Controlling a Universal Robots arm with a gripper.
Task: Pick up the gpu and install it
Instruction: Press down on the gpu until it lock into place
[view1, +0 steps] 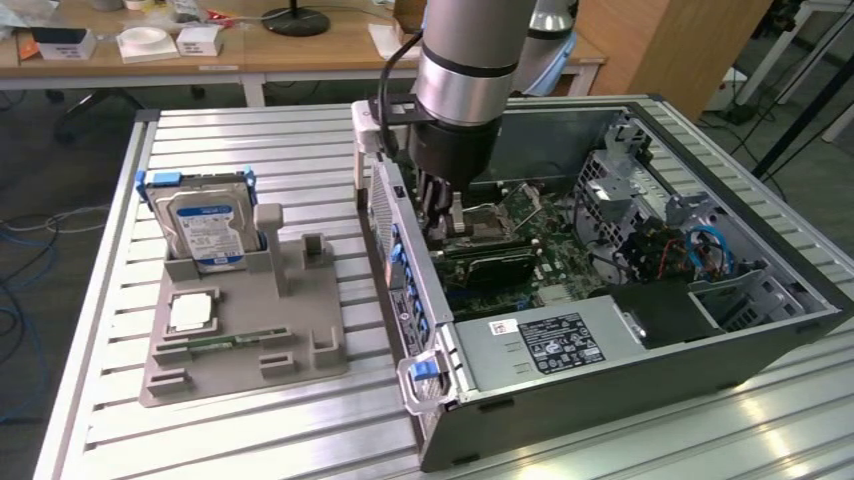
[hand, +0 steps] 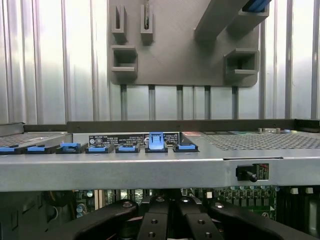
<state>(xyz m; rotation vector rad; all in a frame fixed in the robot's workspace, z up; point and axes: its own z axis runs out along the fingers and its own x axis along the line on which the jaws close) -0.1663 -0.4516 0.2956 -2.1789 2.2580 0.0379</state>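
The end effector (view1: 447, 215), fingers together, stood inside the open computer case (view1: 747, 345) over the motherboard (view1: 554, 255); any drift risked striking nearby components.

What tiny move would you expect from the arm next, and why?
Probably a gentle push straight down. The closed gripper sits deep in the open computer case, right above what looks like the black gpu lying along the motherboard.
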